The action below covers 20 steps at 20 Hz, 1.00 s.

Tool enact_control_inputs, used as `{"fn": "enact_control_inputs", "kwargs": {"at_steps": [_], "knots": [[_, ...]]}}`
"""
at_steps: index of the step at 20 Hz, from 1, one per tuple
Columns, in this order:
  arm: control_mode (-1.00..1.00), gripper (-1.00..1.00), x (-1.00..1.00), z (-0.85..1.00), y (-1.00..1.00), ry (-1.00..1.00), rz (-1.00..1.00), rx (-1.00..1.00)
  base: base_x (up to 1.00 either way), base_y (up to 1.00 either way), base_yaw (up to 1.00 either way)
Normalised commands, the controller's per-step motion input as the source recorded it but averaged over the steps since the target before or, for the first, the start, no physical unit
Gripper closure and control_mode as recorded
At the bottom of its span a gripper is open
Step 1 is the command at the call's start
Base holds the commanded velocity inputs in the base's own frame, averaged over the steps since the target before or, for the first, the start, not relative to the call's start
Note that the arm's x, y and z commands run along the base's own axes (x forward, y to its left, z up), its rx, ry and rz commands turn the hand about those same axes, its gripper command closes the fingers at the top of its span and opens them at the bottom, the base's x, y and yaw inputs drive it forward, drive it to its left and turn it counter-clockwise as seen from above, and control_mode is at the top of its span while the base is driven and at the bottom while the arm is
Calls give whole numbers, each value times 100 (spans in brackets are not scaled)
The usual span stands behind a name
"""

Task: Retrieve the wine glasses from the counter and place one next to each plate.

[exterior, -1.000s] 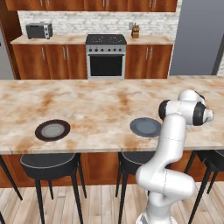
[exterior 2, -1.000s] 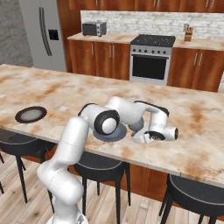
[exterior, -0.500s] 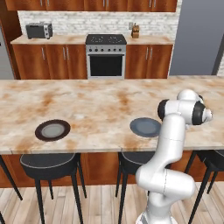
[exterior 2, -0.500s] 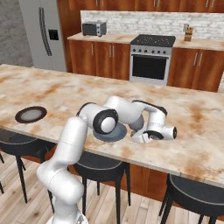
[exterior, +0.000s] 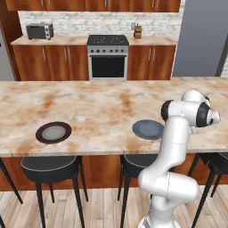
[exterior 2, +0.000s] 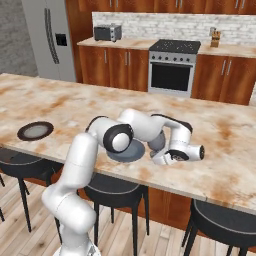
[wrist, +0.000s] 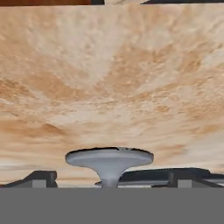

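Beside the right plate, the gripper is hovering low over the island.
Its jaws are standing apart around what is probably a wine glass, not clamping it.

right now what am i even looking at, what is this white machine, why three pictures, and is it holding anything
It is a rendered kitchen with a white robot arm on a base that can drive. Two pictures come from cameras on that base, behind the arm to its left and right. The third comes from a camera on its hand.

The arm bends over a stone-topped island with black stools. On it lie two dark plates: one with a brownish rim far to the left, one grey beside the arm.

The gripper lies low beside the grey plate. The hand view shows a grey wine glass between the open fingers, so nothing is gripped.
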Motion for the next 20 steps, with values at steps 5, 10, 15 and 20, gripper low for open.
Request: {"fn": "enact_control_inputs", "kwargs": {"at_steps": [5,10,15,20], "knots": [[-100,-100,9,5,-30,0,-7,0,0,0,0],[-100,-100,-36,6,-43,-1,-3,0,0,0,0],[-100,-100,-72,27,-14,-8,0,0,0,0,0],[-100,-100,-87,96,5,-8,0,-3,0,0,0]]}}
